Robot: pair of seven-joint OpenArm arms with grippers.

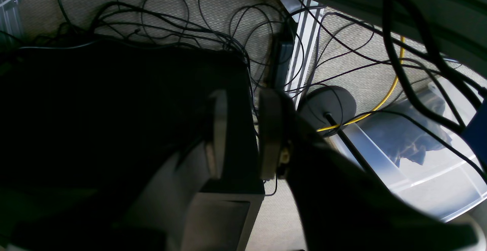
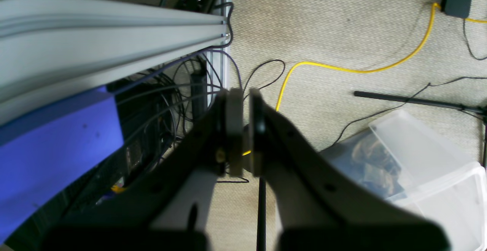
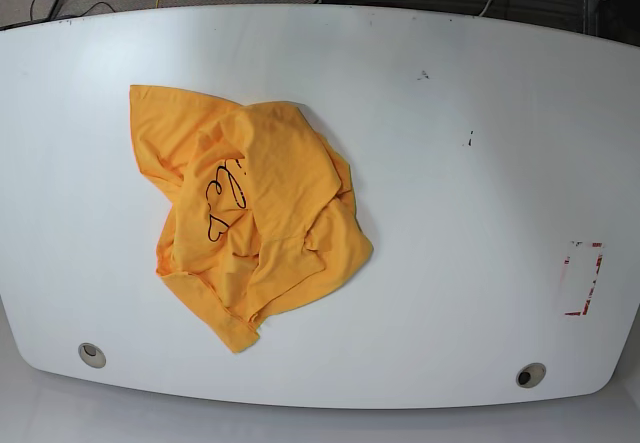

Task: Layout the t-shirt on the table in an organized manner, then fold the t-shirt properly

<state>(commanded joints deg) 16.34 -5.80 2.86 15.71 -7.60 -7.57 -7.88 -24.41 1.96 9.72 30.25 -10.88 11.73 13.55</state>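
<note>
The t-shirt [image 3: 250, 218] sits crumpled in a heap on the left half of the table [image 3: 450, 213] in the base view, bright orange-yellow, folded over itself, with a scrap of black cursive lettering [image 3: 222, 198] peeking out between the folds. One corner reaches up toward the far left, another trails down toward the near edge, close to the left grommet [image 3: 92, 354]. The other grommet [image 3: 530, 374] sits at the near right, and the red-white tape rectangle [image 3: 582, 278] lies well apart from the cloth on the right side. Neither arm shows over the tabletop. Over to the wrist cameras: the left gripper [image 1: 243, 137] hangs above carpet and tangled black cables [image 1: 171, 19], its fingers apart with a clear gap and nothing between them. The right gripper [image 2: 246, 129] has its fingers nearly together, only a thin slit between the pads, holding nothing, above carpet with a yellow cable [image 2: 342, 68] and a clear plastic bin [image 2: 426, 167] beside it.
</note>
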